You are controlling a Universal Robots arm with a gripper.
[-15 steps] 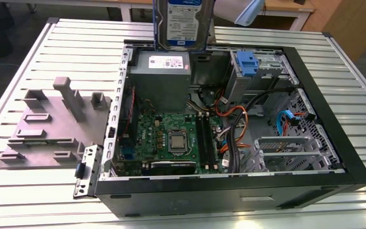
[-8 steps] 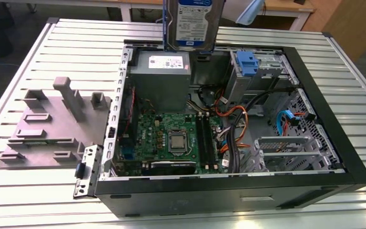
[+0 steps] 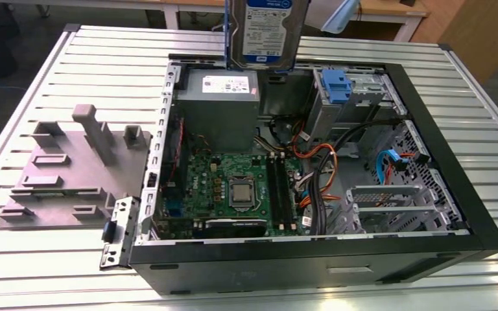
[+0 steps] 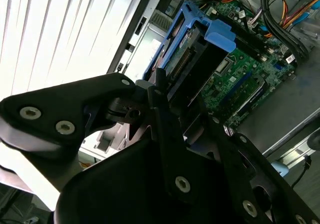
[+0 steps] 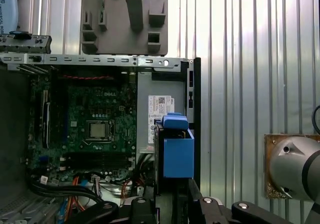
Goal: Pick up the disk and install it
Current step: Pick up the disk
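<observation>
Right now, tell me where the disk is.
In the exterior view the disk hangs at the top edge, above the grey power supply in the open case.

Slatted table [image 3: 102, 58] bears computer case [image 3: 318, 267] and grey fixture [image 3: 67, 184].

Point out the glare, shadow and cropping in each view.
Exterior view: even light, the disk is cut off at the top edge. Second wrist view: the table is blown out white, the gripper holding the disk near-black. First wrist view: table slats shine, the motherboard sits dim.
</observation>
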